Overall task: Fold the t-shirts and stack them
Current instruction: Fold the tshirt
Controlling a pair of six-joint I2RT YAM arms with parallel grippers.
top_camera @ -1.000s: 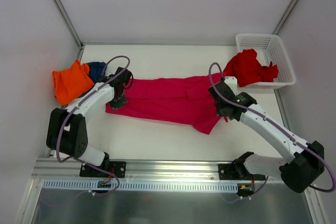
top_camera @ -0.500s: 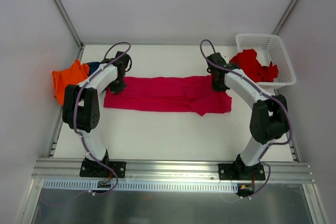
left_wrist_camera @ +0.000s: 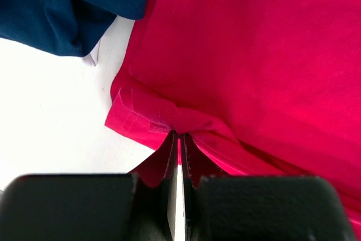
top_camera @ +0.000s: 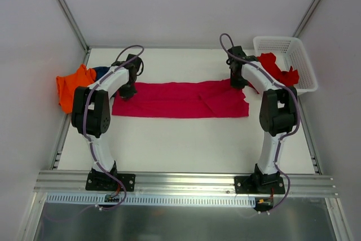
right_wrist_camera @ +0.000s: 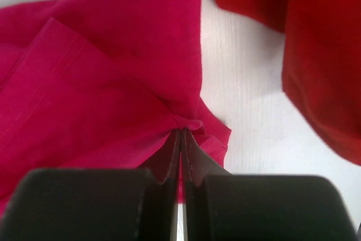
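Note:
A crimson t-shirt (top_camera: 180, 99) lies folded into a long band across the middle of the table. My left gripper (top_camera: 127, 90) is shut on its near left corner (left_wrist_camera: 169, 118). My right gripper (top_camera: 237, 79) is shut on its near right corner (right_wrist_camera: 189, 121). A red t-shirt (top_camera: 274, 67) hangs out of the white basket (top_camera: 299, 55); it also shows in the right wrist view (right_wrist_camera: 316, 55). An orange t-shirt (top_camera: 72, 88) and a dark blue t-shirt (top_camera: 102, 72) lie at the left edge; the blue one shows in the left wrist view (left_wrist_camera: 62, 9).
The basket stands at the far right corner, right beside my right gripper. The orange and blue shirts lie just left of my left gripper. White walls close in the table at the back and both sides.
Both grippers have carried the near edge of the crimson shirt away from me toward the far edge, folding it into a narrower band. Both arms now reach far out.

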